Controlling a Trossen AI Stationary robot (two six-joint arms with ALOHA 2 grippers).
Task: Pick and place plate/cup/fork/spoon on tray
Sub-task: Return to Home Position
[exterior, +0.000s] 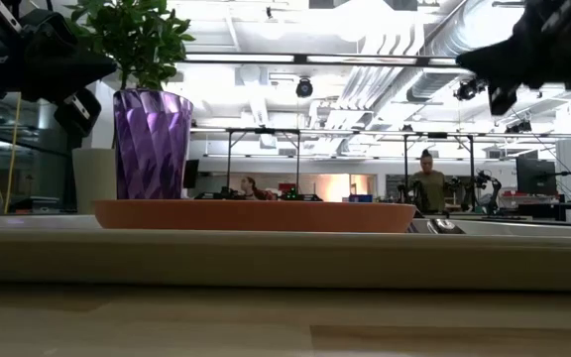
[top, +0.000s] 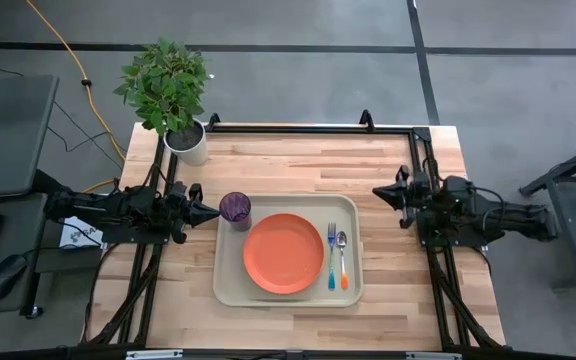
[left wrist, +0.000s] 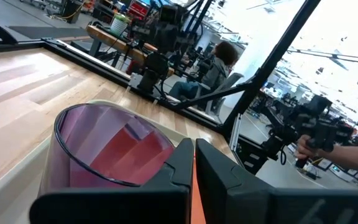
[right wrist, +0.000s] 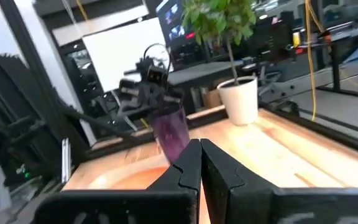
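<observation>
A large rectangular beige plastic tray (top: 230,285) with rounded corners and a raised rim lay at the middle of the pale wooden desk (top: 298,160), nearer the desk's front edge. Bare wood lay open behind the tray and along both of its short sides. On the tray sat one round orange-coral plastic plate (top: 283,253), at its centre. One small translucent dark-purple plastic cup (top: 234,210) stood upright in the tray's back left corner, just beside the plate. One small fork with a light-blue handle (top: 332,257) and one small spoon with an orange handle (top: 343,260) lay side by side, parallel, between the plate and the tray's right rim, the spoon nearer the rim. One white pot holding a green leafy plant (top: 186,143) stood at the desk's back left corner, well apart from the tray.

The left tool (top: 211,212) hovered just left of the cup, its fingers pressed together and holding nothing. The right tool (top: 378,191) waited off the tray's back right corner, fingers likewise closed and empty.
</observation>
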